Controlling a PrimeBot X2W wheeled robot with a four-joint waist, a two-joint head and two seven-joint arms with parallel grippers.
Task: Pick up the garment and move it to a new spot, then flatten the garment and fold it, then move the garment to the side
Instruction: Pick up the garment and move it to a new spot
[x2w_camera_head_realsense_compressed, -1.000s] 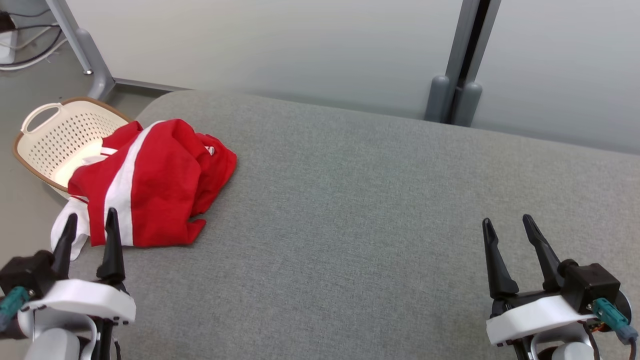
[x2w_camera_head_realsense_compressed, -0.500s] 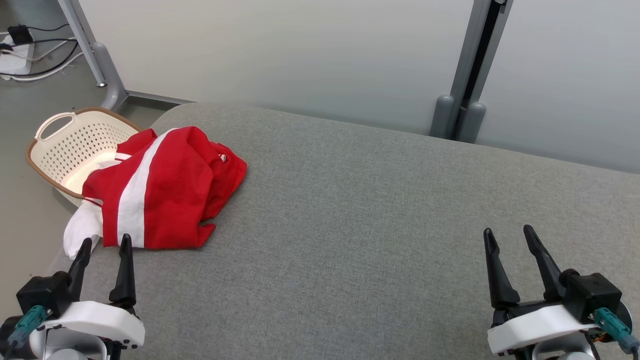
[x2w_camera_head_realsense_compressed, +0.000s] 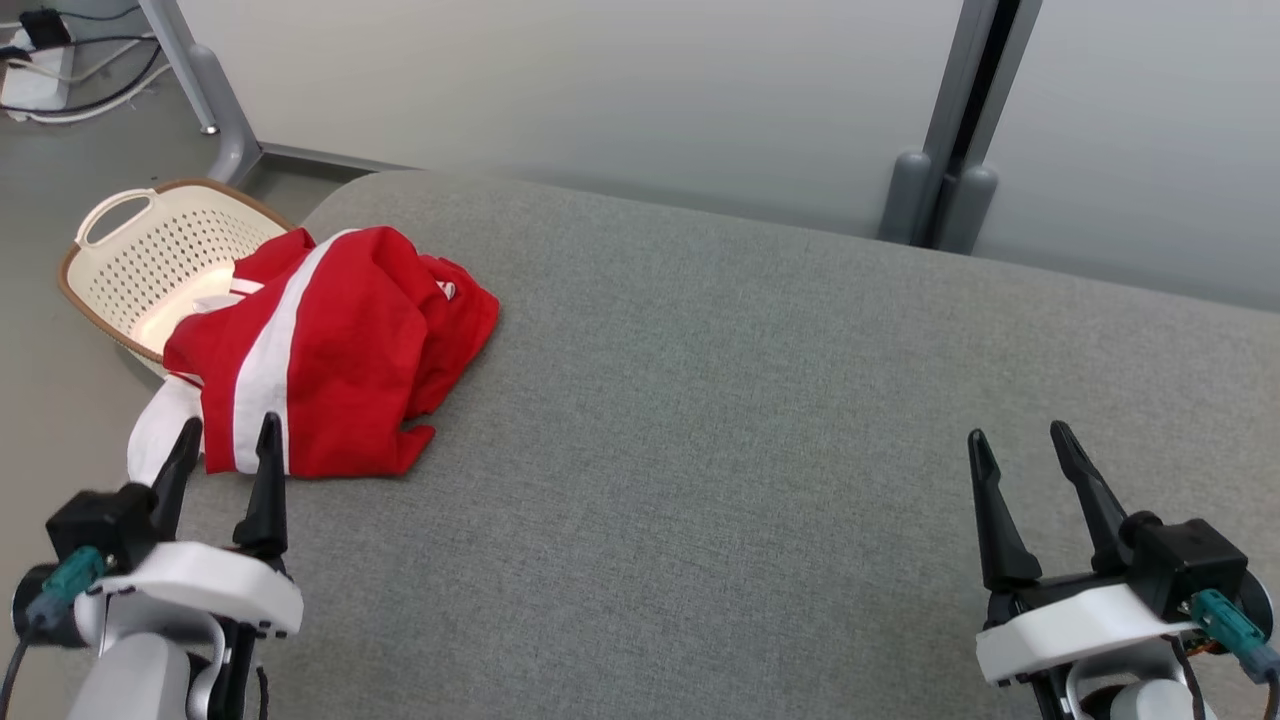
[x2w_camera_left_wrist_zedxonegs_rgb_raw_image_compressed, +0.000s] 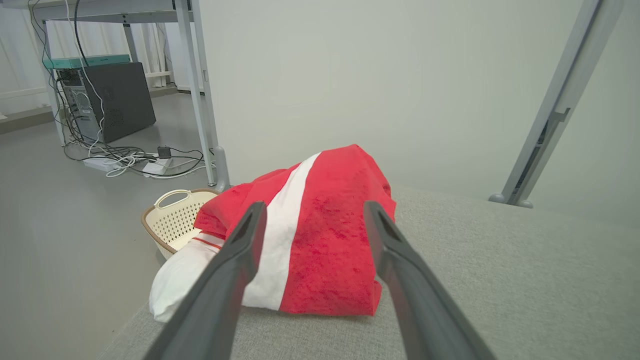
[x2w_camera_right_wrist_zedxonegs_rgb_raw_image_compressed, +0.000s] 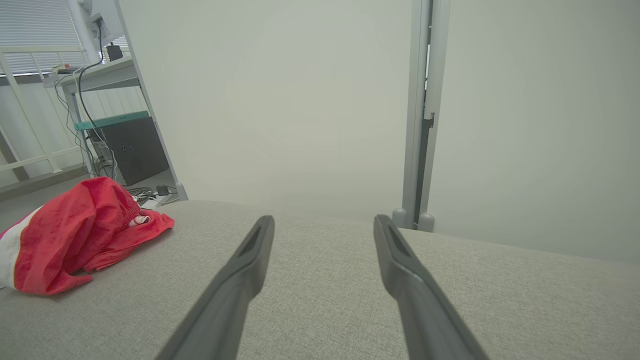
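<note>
**Red garment heaped at the left corner, both grippers spread and empty**

At the far left, a cream basket (x2w_camera_head_realsense_compressed: 120, 250) with a brown rim stood on the floor, beside the left edge of the grey cushion (x2w_camera_head_realsense_compressed: 720, 420). Beyond it were a grey table leg (x2w_camera_head_realsense_compressed: 215, 110) and a tangle of cables (x2w_camera_head_realsense_compressed: 60, 70). The left wrist view also caught a dark computer tower (x2w_camera_left_wrist_zedxonegs_rgb_raw_image_compressed: 117, 100) under the table.

The garment (x2w_camera_head_realsense_compressed: 330, 350), red with a broad white stripe, lay crumpled on the cushion's far left corner. A white part of it hung off the left edge next to the basket. In the left wrist view the garment (x2w_camera_left_wrist_zedxonegs_rgb_raw_image_compressed: 325, 240) rose as a loose mound with the basket behind it.

The left gripper (x2w_camera_head_realsense_compressed: 230, 425) was just in front of the garment's near edge. Its two dark fingers were spread wide with nothing between them. Seen from its own wrist, the left gripper (x2w_camera_left_wrist_zedxonegs_rgb_raw_image_compressed: 314, 207) pointed straight at the stripe, but whether the tips touched the cloth could not be told.

The middle of the cushion was bare grey fabric.

At the right, the right gripper (x2w_camera_head_realsense_compressed: 1016, 432) hovered over the cushion, well apart from the garment. Its fingers were also spread and held nothing. From its wrist, the right gripper (x2w_camera_right_wrist_zedxonegs_rgb_raw_image_compressed: 324, 220) faced the pale wall and a grey post (x2w_camera_right_wrist_zedxonegs_rgb_raw_image_compressed: 417, 125), with the garment (x2w_camera_right_wrist_zedxonegs_rgb_raw_image_compressed: 75, 240) far off to the side.
</note>
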